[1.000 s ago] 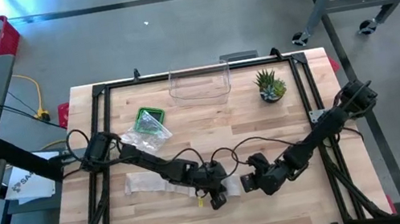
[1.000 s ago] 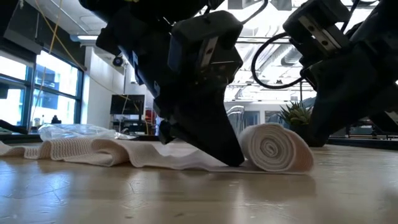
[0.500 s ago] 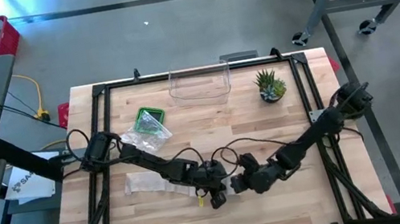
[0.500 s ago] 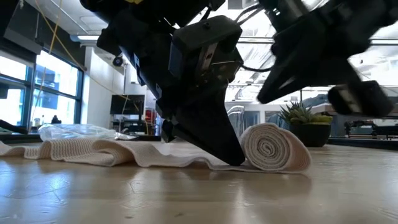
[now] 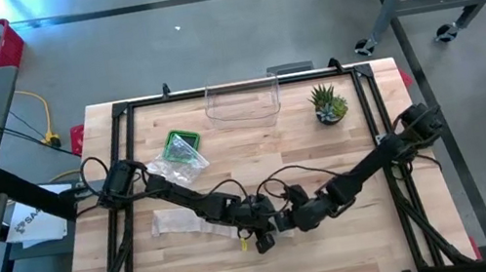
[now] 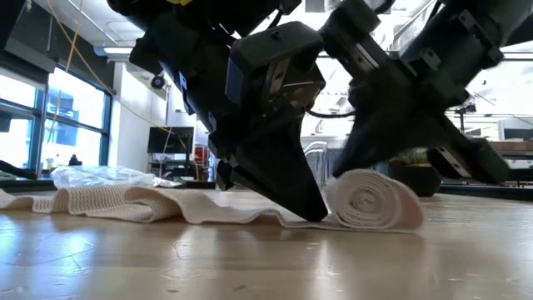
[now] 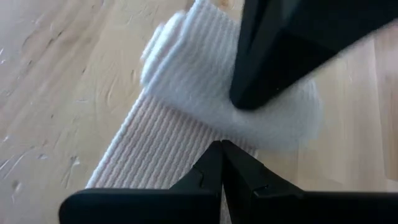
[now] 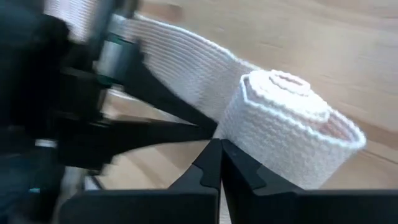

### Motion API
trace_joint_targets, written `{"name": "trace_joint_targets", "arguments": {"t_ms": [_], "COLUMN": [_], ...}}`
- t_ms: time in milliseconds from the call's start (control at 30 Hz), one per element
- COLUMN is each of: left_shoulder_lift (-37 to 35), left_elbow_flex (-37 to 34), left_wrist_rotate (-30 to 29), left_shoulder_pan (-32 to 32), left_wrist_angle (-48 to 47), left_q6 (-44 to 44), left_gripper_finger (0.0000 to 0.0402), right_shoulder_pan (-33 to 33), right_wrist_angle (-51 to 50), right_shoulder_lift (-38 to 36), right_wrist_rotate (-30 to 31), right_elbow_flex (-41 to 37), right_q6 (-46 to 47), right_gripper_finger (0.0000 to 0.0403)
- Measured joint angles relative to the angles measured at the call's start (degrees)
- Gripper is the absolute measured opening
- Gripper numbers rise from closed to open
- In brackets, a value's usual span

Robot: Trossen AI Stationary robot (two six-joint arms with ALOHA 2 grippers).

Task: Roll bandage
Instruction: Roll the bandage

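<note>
A white woven bandage lies on the wooden table, its flat strip (image 5: 183,223) running from the left toward a rolled-up end (image 6: 372,200) near the table's middle. My left gripper (image 5: 267,229) is shut and stands on the flat strip right beside the roll; it also shows in the left wrist view (image 7: 222,155). My right gripper (image 5: 289,220) is shut and comes at the roll from the table's right side, its tips at the roll (image 8: 292,134). My left gripper presses its shut fingers (image 6: 310,208) down on the flat strip (image 7: 168,155) just before the roll, slanting down from above. The strip lies flat on the table under them. My right gripper touches the roll's upper far side (image 6: 354,179) with its shut fingers, slanting down from the table's right. The roll rests on the table.
A crumpled clear plastic bag on a green tray (image 5: 182,154) lies at the back left. A clear container (image 5: 242,101) stands at the far edge and a small potted plant (image 5: 328,104) at the back right. Black frame rails (image 5: 124,195) run along the table's sides.
My right gripper has moved toward the table's left, from clear of the roll to right against it. My left gripper has stayed pressed on the strip.
</note>
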Motion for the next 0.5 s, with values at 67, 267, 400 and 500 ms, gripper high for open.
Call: {"name": "trace_joint_targets", "arguments": {"t_ms": [67,267,400,500], "left_shoulder_lift": [0.00,0.00,0.04,0.04], "left_elbow_flex": [0.00,0.00,0.00,0.00], "left_wrist_rotate": [0.00,0.01,0.05,0.15], "left_shoulder_pan": [0.03,0.05,0.05,0.07], "left_wrist_angle": [0.00,-0.04,-0.04,-0.07], "left_q6": [0.15,-0.01,-0.04,-0.07], "left_gripper_finger": [0.0000,0.0000,0.0000,0.0000], "right_shoulder_pan": [0.68,2.28,2.47,2.49], "right_wrist_angle": [-1.24,-2.44,-3.26,-4.95], "right_shoulder_lift": [-0.02,-0.53,-1.34,-3.55], "right_wrist_rotate": [-0.36,-1.17,-1.11,-1.14], "right_elbow_flex": [0.07,0.07,-0.01,-0.11], "right_q6": [0.24,0.75,1.31,0.53], "right_gripper_finger": [0.0000,0.0000,0.0000,0.0000]}}
